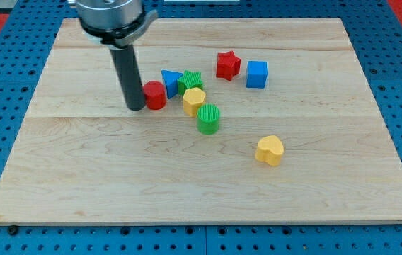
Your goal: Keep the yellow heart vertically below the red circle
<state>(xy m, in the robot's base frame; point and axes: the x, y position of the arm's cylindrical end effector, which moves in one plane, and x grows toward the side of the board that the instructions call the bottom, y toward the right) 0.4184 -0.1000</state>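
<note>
The red circle [155,95] is a short red cylinder left of the board's centre. My tip [135,107] stands right against its left side. The yellow heart [270,150] lies alone lower down and well to the view's right of the red circle. The dark rod rises from the tip to the arm's grey flange at the view's top.
A blue triangle [170,81], a green block [191,81], a yellow hexagon [194,101] and a green cylinder [209,118] cluster just right of the red circle. A red star [228,65] and a blue cube [257,74] sit further right. The wooden board [81,177] rests on blue pegboard.
</note>
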